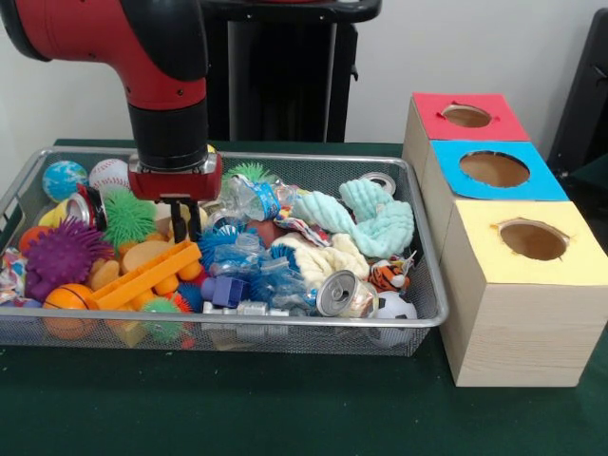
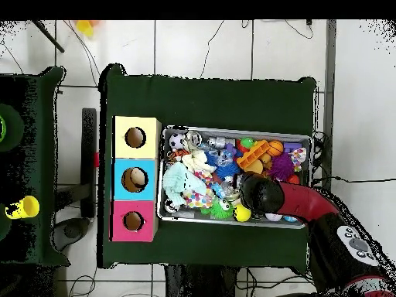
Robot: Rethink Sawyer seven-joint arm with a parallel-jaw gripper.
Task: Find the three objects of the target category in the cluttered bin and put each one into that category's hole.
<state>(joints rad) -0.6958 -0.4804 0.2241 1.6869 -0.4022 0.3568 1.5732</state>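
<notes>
Wire mesh bin (image 1: 237,328), near rim toward the camera, on a green table (image 1: 285,408); contents heaped: a drink can (image 1: 336,293) lying on its side at the front, a small soccer ball (image 1: 392,307) and a tiger figure (image 1: 389,275) just beside it, an orange toy rail (image 1: 147,274), a purple spiky ball (image 1: 63,255), a green spiky ball (image 1: 128,218), a baseball (image 1: 109,174), a globe ball (image 1: 64,179), mint-green cloth (image 1: 370,220) toward the boxes. Beside the bin, three wooden boxes, each with one hole: yellow box (image 1: 560,255) nearest, blue box (image 1: 537,176) in the middle, red box (image 1: 494,119) farthest. Gripper (image 1: 186,224): dark fingers slightly parted, tips down among the clutter just behind the orange toy rail; an item between them, barely visible. Target category not shown, so its three objects cannot be singled out in the heap. Step judged: closing the gripper on an item in the bin. Next move calls for a lift clear of neighbours, then carriage to the matching hole.
</notes>
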